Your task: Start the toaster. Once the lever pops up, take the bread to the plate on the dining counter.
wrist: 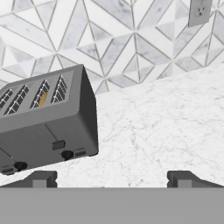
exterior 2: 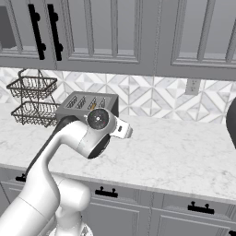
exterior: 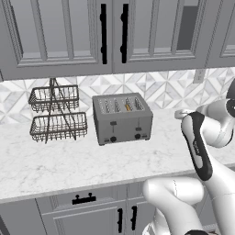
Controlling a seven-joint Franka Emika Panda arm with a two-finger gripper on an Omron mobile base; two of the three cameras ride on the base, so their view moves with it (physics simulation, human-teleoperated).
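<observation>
The grey four-slot toaster stands on the marble worktop against the tiled wall. A tan edge of the bread shows in one of its right-hand slots. In the hand view the toaster sits at the left, tilted, with the bread low in a slot, a dark lever and black knobs on its front. My gripper hovers over the worktop to the toaster's right, apart from it, open with nothing between its fingertips. The plate and the dining counter are out of view.
A two-tier black wire basket stands left of the toaster. Grey upper cabinets hang above. A wall outlet sits to the right on the tiles. A broad stretch of marble worktop lies right of the toaster, and a dark object cuts in at the right edge.
</observation>
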